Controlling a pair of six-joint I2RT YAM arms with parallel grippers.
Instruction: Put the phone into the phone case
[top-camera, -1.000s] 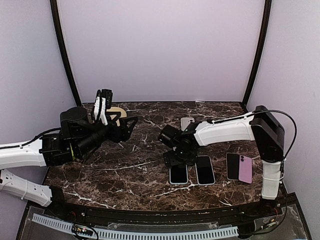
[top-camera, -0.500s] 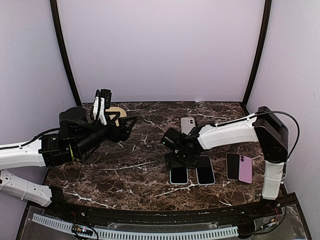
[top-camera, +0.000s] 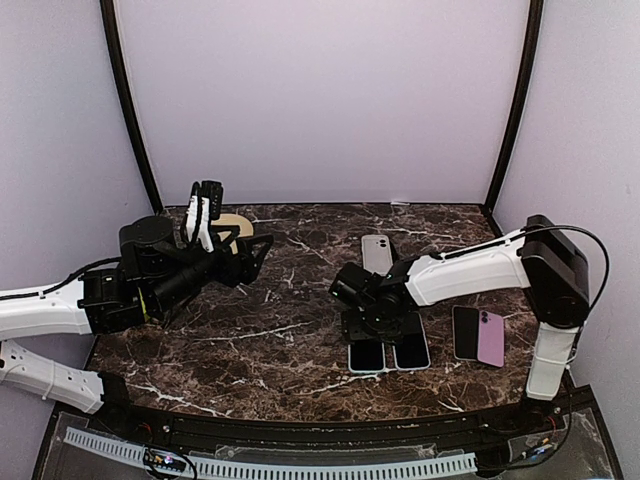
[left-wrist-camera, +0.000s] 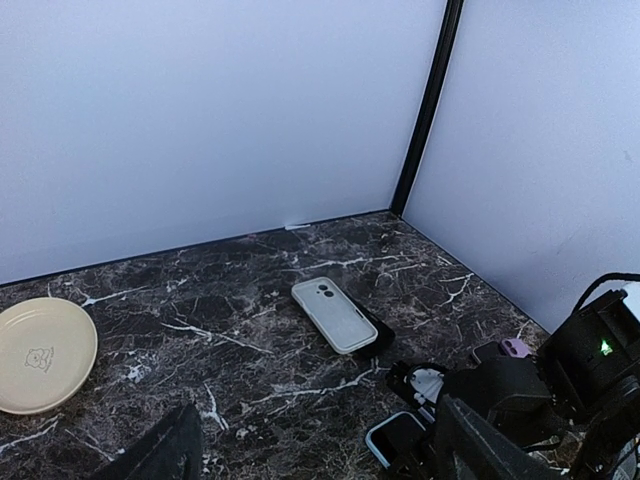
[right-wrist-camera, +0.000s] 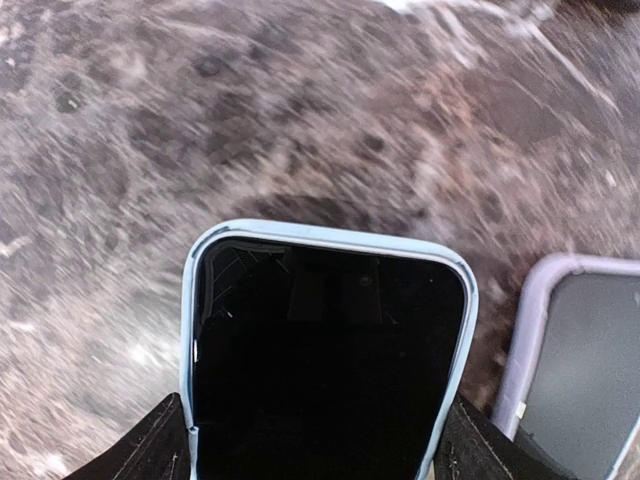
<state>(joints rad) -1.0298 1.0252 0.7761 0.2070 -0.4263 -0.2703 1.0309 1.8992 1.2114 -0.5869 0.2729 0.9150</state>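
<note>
While the fingers (right-wrist-camera: 150, 450) of the right gripper (right-wrist-camera: 320, 455) are flanking the blue-cased phone (right-wrist-camera: 325, 350), I cannot tell whether they are gripping it; a lilac-cased phone (right-wrist-camera: 580, 350) is lying beside it, the white phone case (top-camera: 376, 250) beyond it; the left gripper (left-wrist-camera: 320, 445) is hovering well apart, open, empty.

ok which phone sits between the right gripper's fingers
The phone with the light-blue rim, screen up, leftmost in the front row. The lavender-rimmed phone beside it lies outside the fingers of the right gripper.

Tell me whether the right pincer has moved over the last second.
Yes. The right pincer has shifted rightward, closer to the pink phone lying at the right.
</note>
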